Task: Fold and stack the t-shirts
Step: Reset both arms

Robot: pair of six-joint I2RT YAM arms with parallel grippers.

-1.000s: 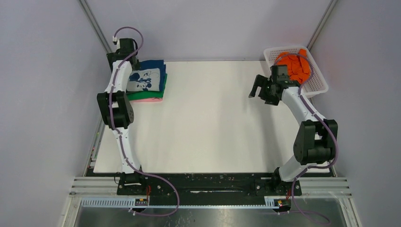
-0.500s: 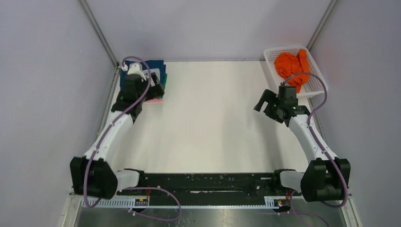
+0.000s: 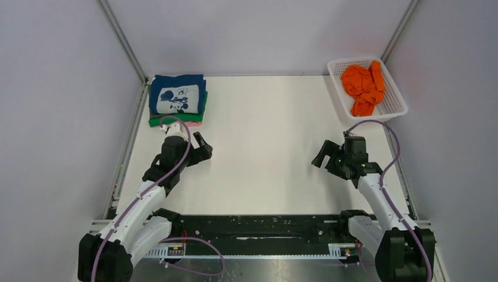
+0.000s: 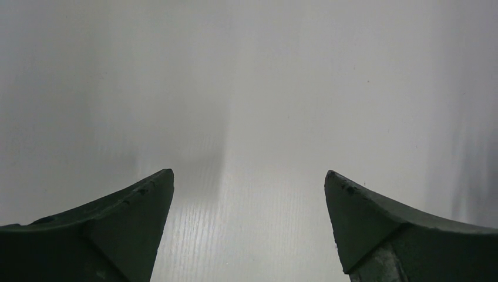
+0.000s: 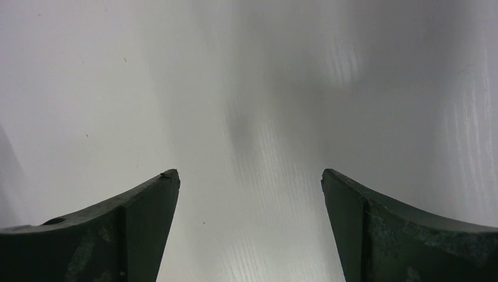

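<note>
Empty, wide left claw [image 3: 204, 148] and right claw [image 3: 325, 157]; soft t-shirts [image 3: 176, 98] stacked square, orange shirt [image 3: 362, 85] crumpled in mesh basket [image 3: 394, 109]

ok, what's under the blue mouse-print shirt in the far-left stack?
A green shirt peeks out beneath the blue shirt, with a pink sliver under that. Anything else in the stack is covered.

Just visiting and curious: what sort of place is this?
Probably a robot test cell: left arm and right arm bolted at a white table, plain walls around, folded t-shirts stacked.
</note>
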